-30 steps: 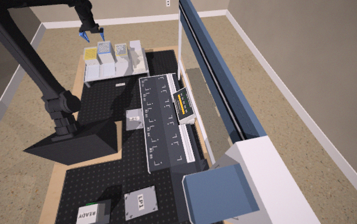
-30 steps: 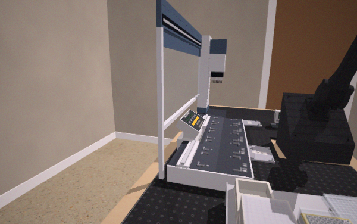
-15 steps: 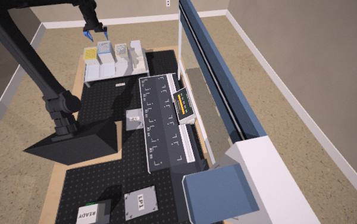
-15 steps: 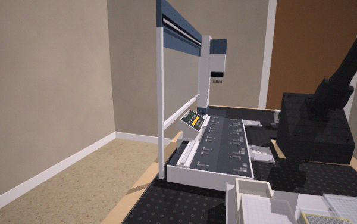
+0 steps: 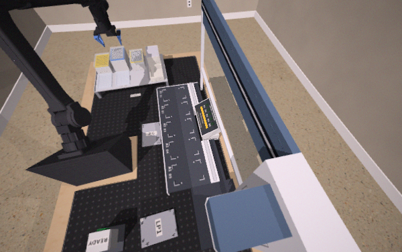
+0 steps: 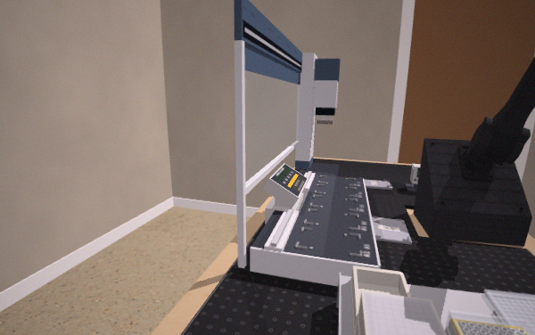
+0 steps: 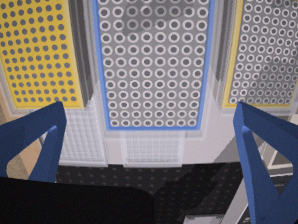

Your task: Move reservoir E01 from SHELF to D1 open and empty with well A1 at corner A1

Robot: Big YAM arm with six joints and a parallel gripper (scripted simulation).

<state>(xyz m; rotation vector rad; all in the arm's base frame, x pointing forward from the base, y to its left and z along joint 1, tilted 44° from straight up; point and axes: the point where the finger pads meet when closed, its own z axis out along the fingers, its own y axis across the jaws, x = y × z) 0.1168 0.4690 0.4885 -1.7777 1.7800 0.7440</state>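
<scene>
My gripper (image 5: 108, 40) is open and empty, high above the far side of the SHELF (image 5: 130, 72). In the wrist view its blue fingers frame a blue-rimmed tip rack (image 7: 154, 56) directly below. An open white box, which looks like the one-well reservoir E01 (image 6: 381, 281), stands at the shelf end nearest the liquid handler. It is off to the right of my gripper and outside the wrist view. The deck (image 5: 182, 134) has a row of bracketed positions, all empty. Its end nearest the shelf (image 5: 174, 95) is empty too.
A yellow tip rack (image 7: 40, 50) and a yellow-rimmed grey rack (image 7: 262, 50) flank the blue one. Flat plates (image 5: 112, 80) lie at the shelf front. The regrip nest (image 5: 151, 136), the LP1 pad (image 5: 158, 228) and the READY key (image 5: 100, 239) stand near the base. The gantry (image 5: 241, 77) rises behind the deck.
</scene>
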